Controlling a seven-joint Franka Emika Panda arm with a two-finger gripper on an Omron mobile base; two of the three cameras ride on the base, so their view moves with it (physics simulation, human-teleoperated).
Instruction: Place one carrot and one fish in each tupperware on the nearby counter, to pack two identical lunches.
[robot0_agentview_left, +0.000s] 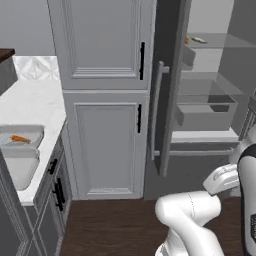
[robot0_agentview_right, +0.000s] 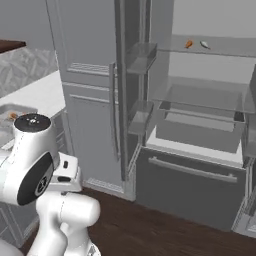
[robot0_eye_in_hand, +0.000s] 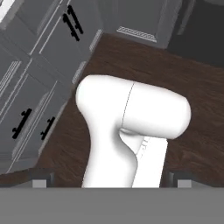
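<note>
Looking first through the left base view, two grey tupperware trays sit side by side on the white marble counter (robot0_agentview_left: 35, 107) at the left edge; the farther tupperware (robot0_agentview_left: 22, 134) holds one orange carrot (robot0_agentview_left: 20, 139) and no fish that can be made out, while the nearer tupperware (robot0_agentview_left: 20, 165) looks empty. To the right, the tall fridge (robot0_agentview_left: 210, 115) stands with its door swung open, and on its upper shelf lie a small orange carrot (robot0_agentview_left: 187, 41) and, just beside it, a pale grey fish (robot0_agentview_left: 199, 40). In the right base view, the same second carrot (robot0_agentview_right: 188, 44) and fish (robot0_agentview_right: 204, 44) rest near each other on the top glass shelf, well apart from the counter; the tray with its carrot shows only as a sliver at the far left edge. In the hand view, the camera points down at dark wooden floor (robot0_eye_in_hand: 131, 65) and grey cabinet fronts with black handles (robot0_eye_in_hand: 22, 123); the two finger tips of the gripper (robot0_eye_in_hand: 111, 183) stand far apart at the bottom corners, spread wide with nothing between them. Judging from this, the task is about a quarter done: one carrot is packed, and the shelf carrot plus two fish remain to be placed, only one fish being visible here.
</note>
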